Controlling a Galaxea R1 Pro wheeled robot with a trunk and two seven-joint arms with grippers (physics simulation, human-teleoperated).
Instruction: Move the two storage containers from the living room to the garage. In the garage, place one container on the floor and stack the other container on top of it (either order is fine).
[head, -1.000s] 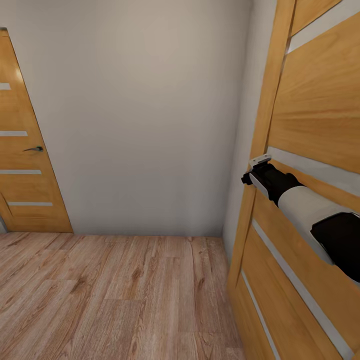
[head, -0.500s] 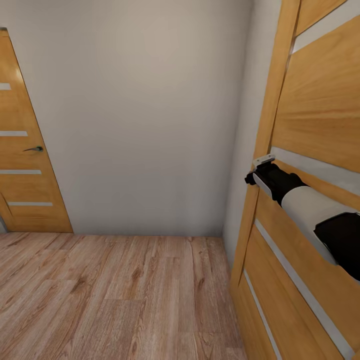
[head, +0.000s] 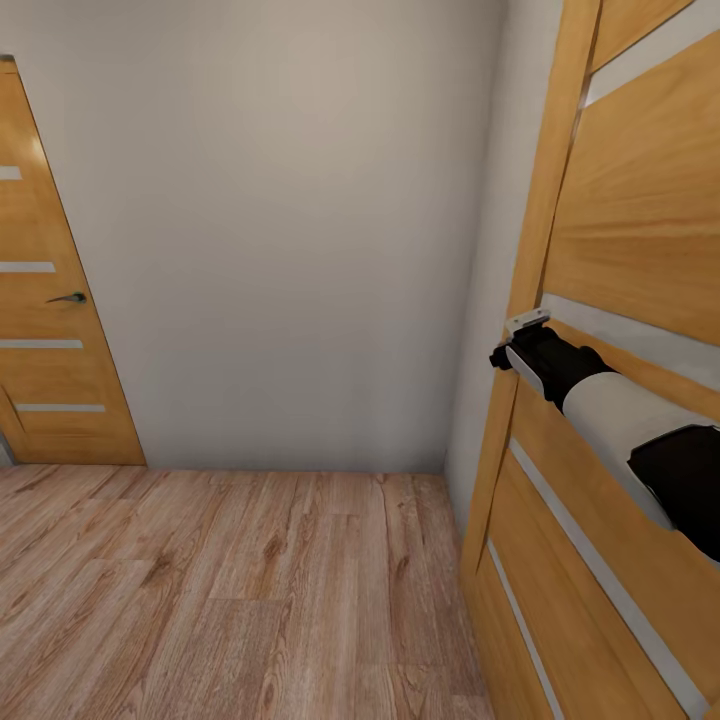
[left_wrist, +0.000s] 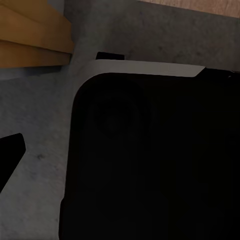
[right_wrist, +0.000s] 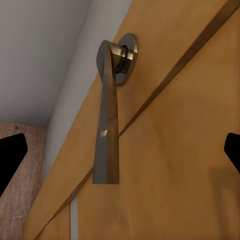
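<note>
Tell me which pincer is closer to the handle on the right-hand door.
Right. The right pincer is open just in front of the door handle, fingertips either side of it, not touching. The left pincer points down at grey floor, away from that door.

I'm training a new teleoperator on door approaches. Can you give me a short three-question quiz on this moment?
1. True or false: the right hand is clamped on the lever handle of the near door.
2. The floor in the head view is: A) grey concrete, B) light wood planks, C) carpet.
3. Fill in: a second wooden door stands at the head view's ____ edge.

Key: 1 false, the fingertips sit apart at either side of the right wrist view with the handle between and ahead of them. 2 B. 3 left.
</note>
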